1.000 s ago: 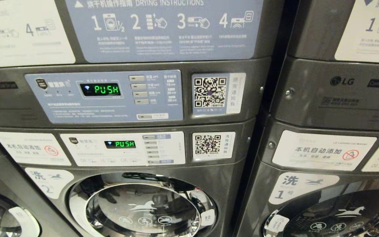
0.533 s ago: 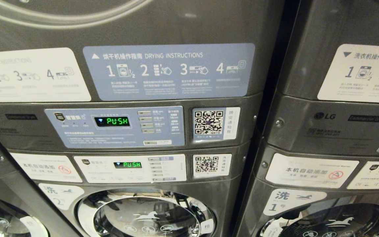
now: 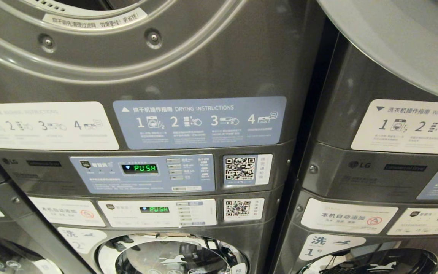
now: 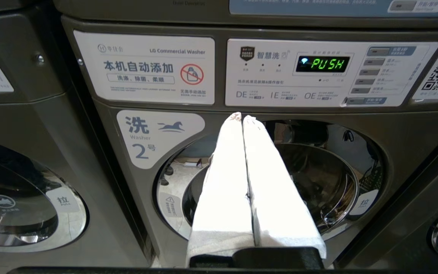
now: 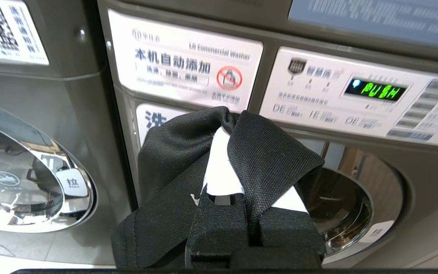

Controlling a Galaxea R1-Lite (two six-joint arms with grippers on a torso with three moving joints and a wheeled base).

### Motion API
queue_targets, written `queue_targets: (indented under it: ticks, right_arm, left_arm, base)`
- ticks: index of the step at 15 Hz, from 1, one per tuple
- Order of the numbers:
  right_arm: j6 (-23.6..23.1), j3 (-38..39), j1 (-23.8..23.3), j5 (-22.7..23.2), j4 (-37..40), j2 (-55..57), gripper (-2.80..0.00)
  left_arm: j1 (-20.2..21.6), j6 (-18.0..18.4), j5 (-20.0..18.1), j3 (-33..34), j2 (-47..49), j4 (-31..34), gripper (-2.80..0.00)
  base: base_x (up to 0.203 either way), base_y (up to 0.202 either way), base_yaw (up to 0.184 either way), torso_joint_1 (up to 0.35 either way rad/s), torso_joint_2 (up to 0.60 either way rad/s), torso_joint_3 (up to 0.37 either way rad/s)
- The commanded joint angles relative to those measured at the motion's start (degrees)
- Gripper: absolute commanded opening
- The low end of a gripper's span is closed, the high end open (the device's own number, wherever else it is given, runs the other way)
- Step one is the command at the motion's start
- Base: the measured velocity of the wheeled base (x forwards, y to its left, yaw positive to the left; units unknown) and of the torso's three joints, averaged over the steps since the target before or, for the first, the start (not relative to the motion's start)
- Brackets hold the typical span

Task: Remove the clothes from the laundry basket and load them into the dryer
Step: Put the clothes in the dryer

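Black woven cloth (image 5: 238,152): soft, light, limp; it drapes over my right gripper (image 5: 224,131), whose white fingers are clamped on its fold.
Hold: bunch it, since loose ends trail.
Left gripper (image 4: 242,117): pressed together, empty.
Dryer opening (image 3: 89,23): above, door open.

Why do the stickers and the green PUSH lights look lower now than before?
The robot's head camera rose, so the whole view slid down. The blue drying instructions sticker sits lower, and the grey round dryer opening appears on top. The machines themselves didn't move.
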Motion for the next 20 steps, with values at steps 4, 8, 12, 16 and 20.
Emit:
queue_targets:
  ticks: [4,8,12,16,20]
  right_arm:
    - [-0.4,0.0,0.0,-0.1,0.0,0.1,-2.80]
    - [-0.5,0.0,0.0,-0.2,0.0,0.1,-2.80]
    - [-0.5,0.0,0.0,-0.2,0.0,0.1,-2.80]
    - [-0.5,0.0,0.0,0.0,0.0,0.1,-2.80]
    - [-0.2,0.0,0.0,-0.1,0.0,0.1,-2.80]
  left_arm:
    - [0.1,0.0,0.0,0.0,-0.1,0.0,-2.80]
    - [0.0,0.0,0.0,0.0,-0.1,0.0,-2.80]
    - [0.0,0.0,0.0,-0.1,-0.1,0.0,-2.80]
    - [0.0,0.0,0.0,0.0,-0.1,0.0,-2.80]
    - [0.0,0.0,0.0,0.0,-0.1,0.0,-2.80]
  base:
    - [0.000,0.000,0.000,0.177,-0.34,-0.179]
    - [0.000,0.000,0.000,0.167,-0.33,-0.167]
    - [0.000,0.000,0.000,0.162,-0.32,-0.160]
    - [0.000,0.000,0.000,0.157,-0.31,-0.157]
    - [0.000,0.000,0.000,0.106,-0.21,-0.103]
